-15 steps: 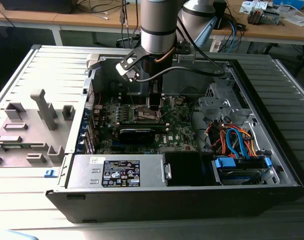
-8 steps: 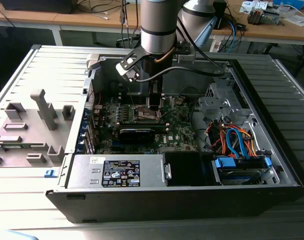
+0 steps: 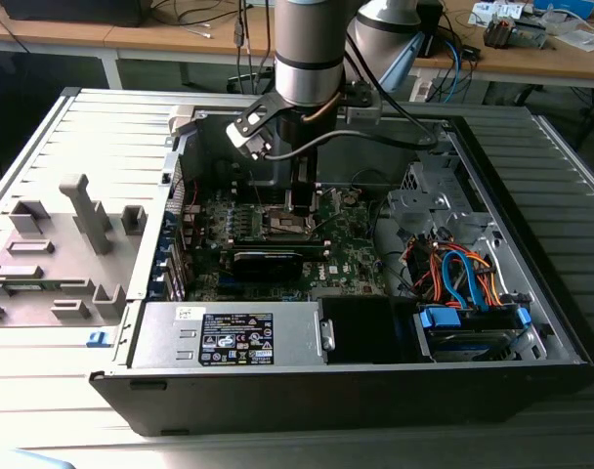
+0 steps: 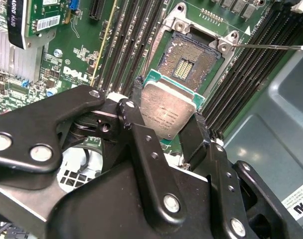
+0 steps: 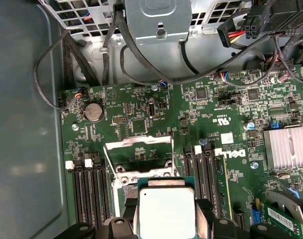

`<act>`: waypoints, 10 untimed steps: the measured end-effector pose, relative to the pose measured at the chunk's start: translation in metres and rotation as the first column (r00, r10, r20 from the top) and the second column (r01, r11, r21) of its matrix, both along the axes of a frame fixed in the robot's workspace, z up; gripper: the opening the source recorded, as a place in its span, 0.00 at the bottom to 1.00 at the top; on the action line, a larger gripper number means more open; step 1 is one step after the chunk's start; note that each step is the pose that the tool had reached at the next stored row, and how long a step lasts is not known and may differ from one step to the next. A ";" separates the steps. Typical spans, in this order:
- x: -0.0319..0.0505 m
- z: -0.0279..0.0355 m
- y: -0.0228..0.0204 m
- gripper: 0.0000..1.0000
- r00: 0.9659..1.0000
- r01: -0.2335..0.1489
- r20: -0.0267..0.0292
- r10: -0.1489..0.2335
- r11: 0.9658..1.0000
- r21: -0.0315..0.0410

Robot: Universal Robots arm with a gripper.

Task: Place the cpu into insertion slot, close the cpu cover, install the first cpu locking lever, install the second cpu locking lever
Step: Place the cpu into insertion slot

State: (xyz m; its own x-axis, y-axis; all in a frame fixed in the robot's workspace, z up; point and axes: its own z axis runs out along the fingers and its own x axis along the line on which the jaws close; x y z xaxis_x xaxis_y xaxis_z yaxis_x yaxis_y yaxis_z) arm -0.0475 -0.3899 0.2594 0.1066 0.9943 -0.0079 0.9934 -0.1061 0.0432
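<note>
Pinching the chip [image 4: 167, 102] by two opposite edges, my hand [image 4: 165, 115] hangs inside the open computer case [image 3: 356, 386], which rests on the ribbed grey surface [image 3: 33, 137]. The case holds a green motherboard [image 3: 351, 249], a grey power supply box [image 3: 229, 337] along its front wall, a bundle of orange and blue cables [image 3: 453, 269] and a drive with blue tabs [image 3: 468, 327] at the exterior view's right.

The chip sits between my two black fingers [image 4: 194, 132], one at each side. In the second wrist view it hangs over the near corner of the socket [image 4: 186, 64] and is not seated in it. The socket's dark centre lies bare inside its shiny metal rim. The cover [image 5: 141, 142] stands raised beside the socket, and a thin metal lever [image 4: 271, 47] sticks out to one side.

The chip is a small flat square with a silver-grey metal top carrying faint print, and a green border shows around its edge.
</note>
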 end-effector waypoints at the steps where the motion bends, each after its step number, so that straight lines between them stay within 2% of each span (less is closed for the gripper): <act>1: 0.0000 0.0000 0.0005 0.55 1.000 0.000 0.000 0.000 1.000 0.000; 3: -0.0002 -0.0003 0.0016 0.55 1.000 -0.006 0.000 0.006 1.000 0.000; 7: -0.0009 -0.0010 0.0034 0.55 0.998 -0.056 0.000 0.056 0.998 -0.001; 10: -0.0021 -0.0017 0.0040 0.55 0.997 -0.077 0.000 0.077 0.997 -0.001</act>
State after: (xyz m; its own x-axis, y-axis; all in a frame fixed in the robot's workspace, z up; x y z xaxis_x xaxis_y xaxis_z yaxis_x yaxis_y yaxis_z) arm -0.0496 -0.3858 0.2577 0.0302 0.9995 -0.0084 0.9986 -0.0298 0.0432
